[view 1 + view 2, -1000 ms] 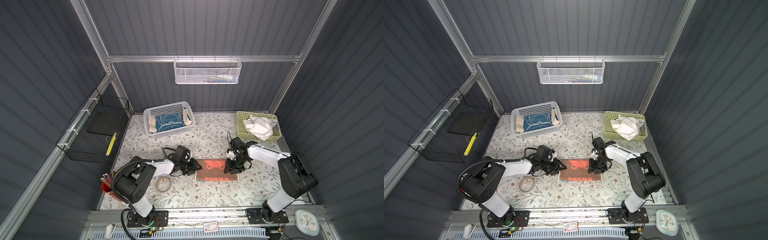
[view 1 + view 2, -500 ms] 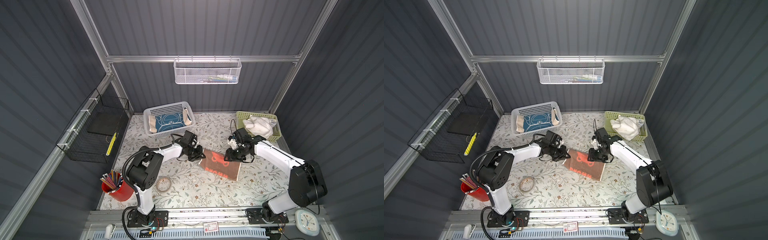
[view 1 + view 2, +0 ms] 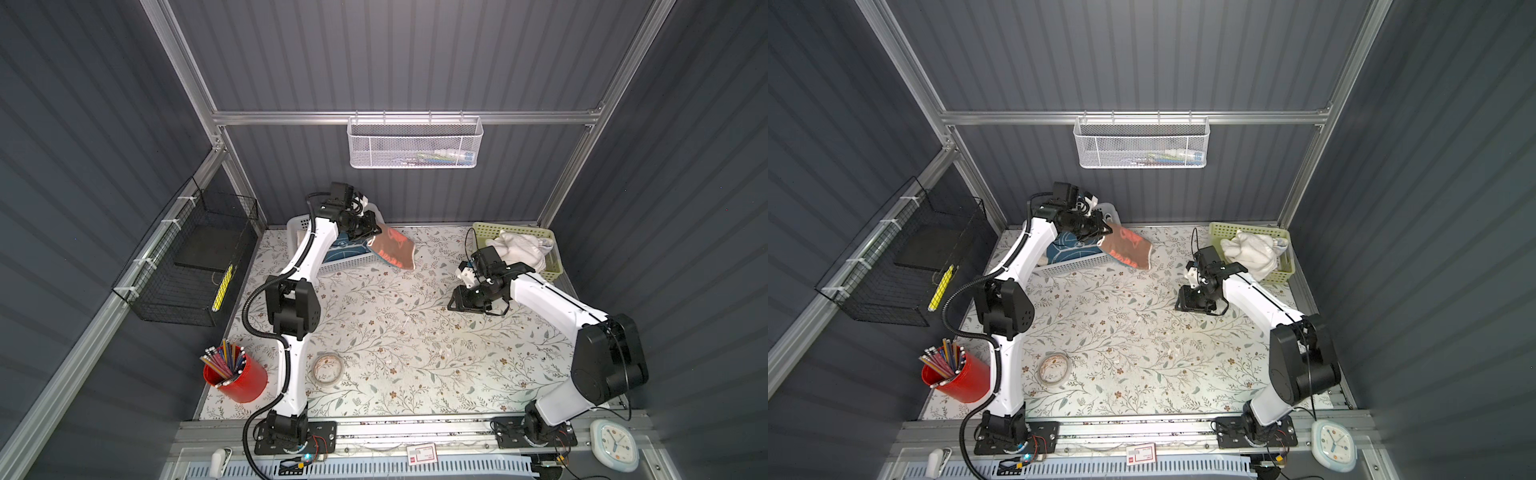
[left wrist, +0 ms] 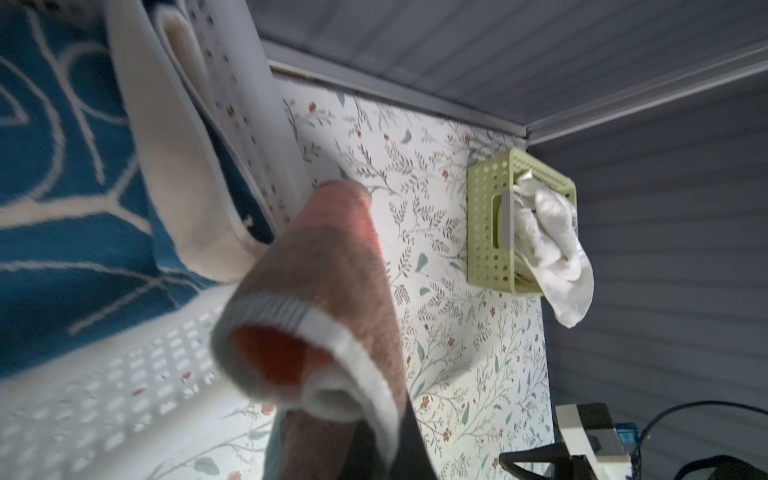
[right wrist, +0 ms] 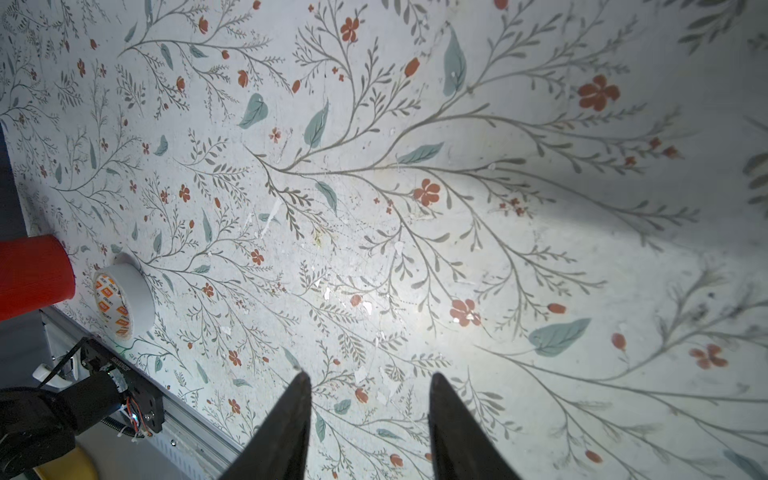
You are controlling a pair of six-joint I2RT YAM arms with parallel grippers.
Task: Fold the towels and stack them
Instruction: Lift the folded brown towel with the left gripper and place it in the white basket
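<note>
Clamping the orange towel (image 3: 395, 249), left gripper (image 3: 372, 231) hangs near the grey back wall (image 3: 457, 195); right gripper (image 5: 369, 376), part-open, faces floral tabletop (image 5: 374, 208).

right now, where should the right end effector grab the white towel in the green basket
Probably the bunched lobe of the white towel spilling over the green basket's rim, coming down from above with the open right end effector: it lies crumpled, heaped above the walls.

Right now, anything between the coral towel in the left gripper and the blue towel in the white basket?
Only the white basket's right-hand rim: the coral towel, clamped in the shut left gripper, hangs mostly outside it, over the table. Nothing visible lies on the blue towel.
</note>
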